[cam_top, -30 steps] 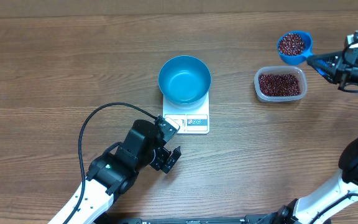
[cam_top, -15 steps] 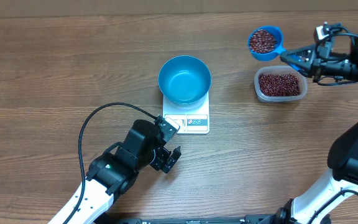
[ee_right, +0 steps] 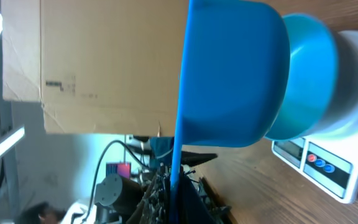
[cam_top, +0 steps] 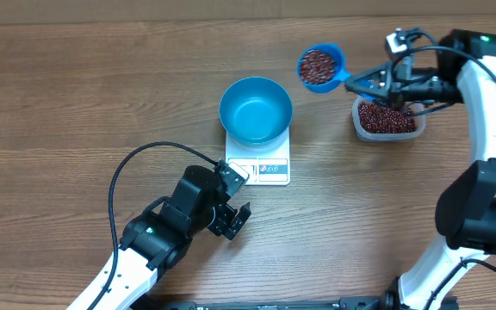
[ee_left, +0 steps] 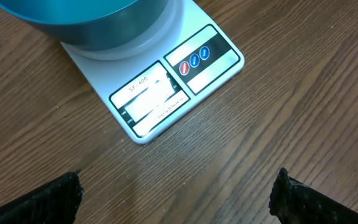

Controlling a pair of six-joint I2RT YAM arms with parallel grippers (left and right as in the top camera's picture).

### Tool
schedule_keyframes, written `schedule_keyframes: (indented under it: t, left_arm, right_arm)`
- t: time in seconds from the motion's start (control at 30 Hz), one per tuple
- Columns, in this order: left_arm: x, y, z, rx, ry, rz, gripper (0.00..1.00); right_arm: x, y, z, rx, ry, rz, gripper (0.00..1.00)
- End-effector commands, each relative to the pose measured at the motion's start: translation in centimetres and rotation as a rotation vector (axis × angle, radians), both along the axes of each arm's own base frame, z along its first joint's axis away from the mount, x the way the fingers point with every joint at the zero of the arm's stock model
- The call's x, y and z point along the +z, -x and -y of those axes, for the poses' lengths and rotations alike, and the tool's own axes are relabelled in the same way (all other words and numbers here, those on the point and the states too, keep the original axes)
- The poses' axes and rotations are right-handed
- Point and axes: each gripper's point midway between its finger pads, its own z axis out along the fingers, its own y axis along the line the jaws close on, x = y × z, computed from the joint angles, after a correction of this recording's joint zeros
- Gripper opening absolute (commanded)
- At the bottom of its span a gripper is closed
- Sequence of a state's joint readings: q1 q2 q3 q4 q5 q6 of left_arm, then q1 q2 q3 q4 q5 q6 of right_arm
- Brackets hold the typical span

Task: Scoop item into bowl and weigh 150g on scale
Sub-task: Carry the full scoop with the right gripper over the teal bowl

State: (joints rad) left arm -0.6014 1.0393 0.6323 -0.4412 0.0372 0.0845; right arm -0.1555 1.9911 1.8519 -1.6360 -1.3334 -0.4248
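One bowl [cam_top: 256,110] on one scale [cam_top: 269,170], one loaded scoop [cam_top: 319,66], one tub [cam_top: 357,120].

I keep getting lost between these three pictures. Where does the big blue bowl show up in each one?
Overhead: the big blue bowl sits just left of centre, on the scale.
Left wrist: its outer wall and part of its inside show, along the top edge at left.
Right wrist: at upper right, partly hidden behind the small blue scoop.
Shared landmark: the white scale under the bowl, with its button panel, seen from the left wrist and the right wrist.
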Motion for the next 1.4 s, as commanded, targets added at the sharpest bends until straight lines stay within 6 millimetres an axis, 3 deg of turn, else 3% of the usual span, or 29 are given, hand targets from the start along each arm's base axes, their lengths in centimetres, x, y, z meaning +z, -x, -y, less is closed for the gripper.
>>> schedule_keyframes:
  t: [0.0,0.3,0.57,0.9,1.37]
  left_arm:
    - [-0.5,0.0,-0.3,-0.003,-0.018,-0.003,0.99]
    - [-0.5,0.0,-0.3,-0.003,-0.018,-0.003,0.99]
    - [-0.5,0.0,-0.3,-0.003,-0.018,-0.003,1.00]
    - [-0.5,0.0,-0.3,-0.003,-0.018,-0.003,1.00]
    - [-0.5,0.0,-0.3,-0.003,-0.018,-0.003,0.99]
  right_arm:
    - [1.6,0.1,-2.1,0.049,-0.042,0.075,0.04]
    - [0.5,1.0,-6.1,0.162,0.019,0.108,0.04]
    - [-1.8,-0.4,-8.4,0.156,0.164,0.058,0.04]
    - [-4.8,-1.7,-9.3,0.101,0.375,0.030,0.04]
    - [-7.8,-1.5,-11.4,0.121,0.623,0.107,0.04]
